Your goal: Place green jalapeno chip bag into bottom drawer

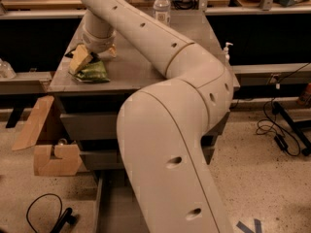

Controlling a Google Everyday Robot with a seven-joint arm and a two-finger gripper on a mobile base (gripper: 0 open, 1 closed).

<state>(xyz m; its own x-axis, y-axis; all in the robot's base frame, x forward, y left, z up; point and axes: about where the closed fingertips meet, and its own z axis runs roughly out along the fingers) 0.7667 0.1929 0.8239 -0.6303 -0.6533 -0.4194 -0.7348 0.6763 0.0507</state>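
Your gripper (95, 59) is down low over the front left corner of the grey cabinet top (141, 69). Its two tan fingers (80, 59) stand apart, so the jaws are open. They are not squeezing anything.

The green jalapeno chip bag (93, 72) lies flat on the cabinet top, right under the jaws. One finger sits over the bag's left end. The other finger is at the bag's far side, a bit to the right. You cannot tell if the fingers touch the bag or only hang just above it.

The bottom drawer (111, 203) is far below the jaws, down by the floor. It is pulled out, and you can see part of its flat grey bottom. The big white arm (165, 130) covers the rest of it. The arm bends up from the front and reaches back to the jaws.

A water bottle (162, 4) stands well behind the jaws, at the back edge of the cabinet top. Some cardboard pieces (48, 147) sit on the floor below and left of the jaws. A black cable (41, 210) lies on the floor beneath those.
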